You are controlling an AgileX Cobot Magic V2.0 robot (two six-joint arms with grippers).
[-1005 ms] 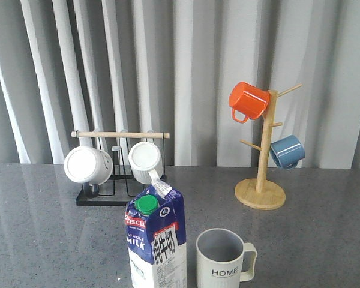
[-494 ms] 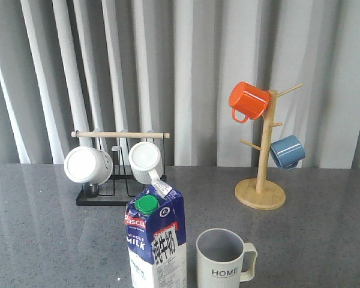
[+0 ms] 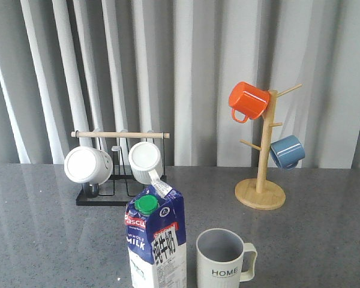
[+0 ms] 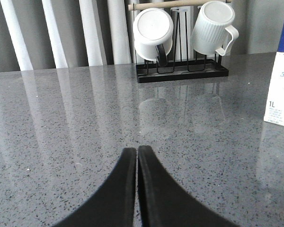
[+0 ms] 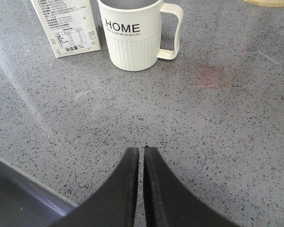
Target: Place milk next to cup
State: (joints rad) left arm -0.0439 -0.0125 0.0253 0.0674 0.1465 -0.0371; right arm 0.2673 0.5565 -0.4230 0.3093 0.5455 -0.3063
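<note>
The milk (image 3: 155,243), a tall dark-blue and white carton with a green cap, stands upright at the table's front, just left of the cup (image 3: 223,261). The cup is a cream mug marked "HOME", handle to the right. A small gap separates them. In the right wrist view the cup (image 5: 132,35) and the milk's base (image 5: 68,26) stand side by side ahead of my right gripper (image 5: 141,150), which is shut and empty. In the left wrist view my left gripper (image 4: 137,149) is shut and empty, and the milk's edge (image 4: 280,80) shows off to one side. Neither gripper shows in the front view.
A black rack (image 3: 117,195) with a wooden bar holds two white mugs (image 3: 88,165) at the back left. A wooden mug tree (image 3: 261,192) at the back right carries an orange mug (image 3: 248,101) and a blue mug (image 3: 287,151). The table's front edge (image 5: 23,187) lies near my right gripper.
</note>
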